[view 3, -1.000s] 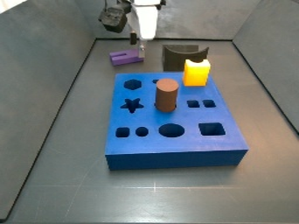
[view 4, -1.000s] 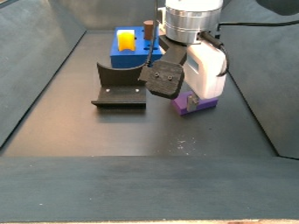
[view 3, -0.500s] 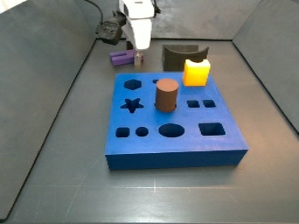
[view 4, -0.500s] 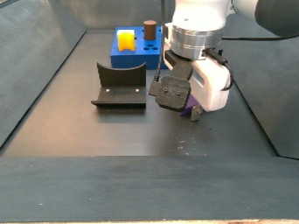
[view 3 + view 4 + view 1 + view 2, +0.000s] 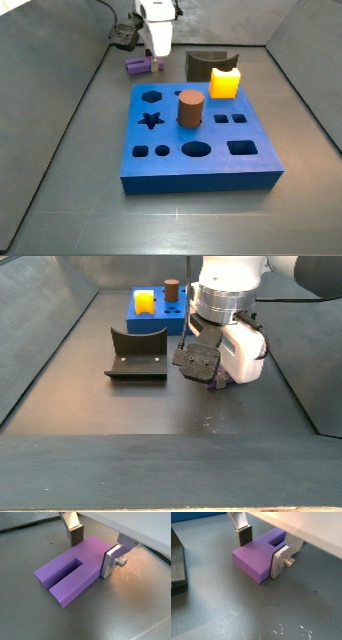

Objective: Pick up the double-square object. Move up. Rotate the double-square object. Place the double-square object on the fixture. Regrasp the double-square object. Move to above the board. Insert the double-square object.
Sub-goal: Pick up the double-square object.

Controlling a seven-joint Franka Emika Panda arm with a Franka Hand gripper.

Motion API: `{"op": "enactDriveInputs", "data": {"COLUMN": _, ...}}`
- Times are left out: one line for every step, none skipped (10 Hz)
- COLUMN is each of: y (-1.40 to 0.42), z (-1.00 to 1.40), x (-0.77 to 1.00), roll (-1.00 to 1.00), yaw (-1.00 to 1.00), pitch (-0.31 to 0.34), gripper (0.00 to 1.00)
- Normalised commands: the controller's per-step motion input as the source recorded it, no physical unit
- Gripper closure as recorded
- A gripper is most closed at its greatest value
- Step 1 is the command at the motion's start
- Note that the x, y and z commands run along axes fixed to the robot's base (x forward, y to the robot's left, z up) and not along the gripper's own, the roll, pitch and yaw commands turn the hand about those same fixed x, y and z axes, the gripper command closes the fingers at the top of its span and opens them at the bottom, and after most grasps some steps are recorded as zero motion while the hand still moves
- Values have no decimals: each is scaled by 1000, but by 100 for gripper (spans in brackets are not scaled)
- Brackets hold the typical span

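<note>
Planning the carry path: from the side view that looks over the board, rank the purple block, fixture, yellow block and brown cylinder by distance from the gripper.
1. Double-square object: at the gripper, between its fingers.
2. Fixture: beside it, behind the board.
3. Yellow block: board's far corner.
4. Brown cylinder: mid-board.

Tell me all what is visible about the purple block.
The purple block is a matte rectangular piece, foam-like, with a slot cut into its top from one end. It lies flat on the dark floor, off the board, beside the fixture. The gripper straddles it: one finger lies against its side, the other stands at the opposite side, contact unclear. In a side view the gripper hides most of it.
</note>
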Motion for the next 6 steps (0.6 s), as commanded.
{"op": "enactDriveInputs", "data": {"y": 0, "z": 0, "x": 0, "roll": 0, "yaw": 0, "pitch": 0, "gripper": 100}}
{"op": "enactDriveInputs", "data": {"y": 0, "z": 0, "x": 0, "roll": 0, "yaw": 0, "pitch": 0, "gripper": 100}}
{"op": "enactDriveInputs", "data": {"y": 0, "z": 0, "x": 0, "roll": 0, "yaw": 0, "pitch": 0, "gripper": 100}}
{"op": "enactDriveInputs", "data": {"y": 0, "z": 0, "x": 0, "roll": 0, "yaw": 0, "pitch": 0, "gripper": 100}}
{"op": "enactDriveInputs", "data": {"y": 0, "z": 0, "x": 0, "roll": 0, "yaw": 0, "pitch": 0, "gripper": 100}}
{"op": "enactDriveInputs", "data": {"y": 0, "z": 0, "x": 0, "roll": 0, "yaw": 0, "pitch": 0, "gripper": 100}}
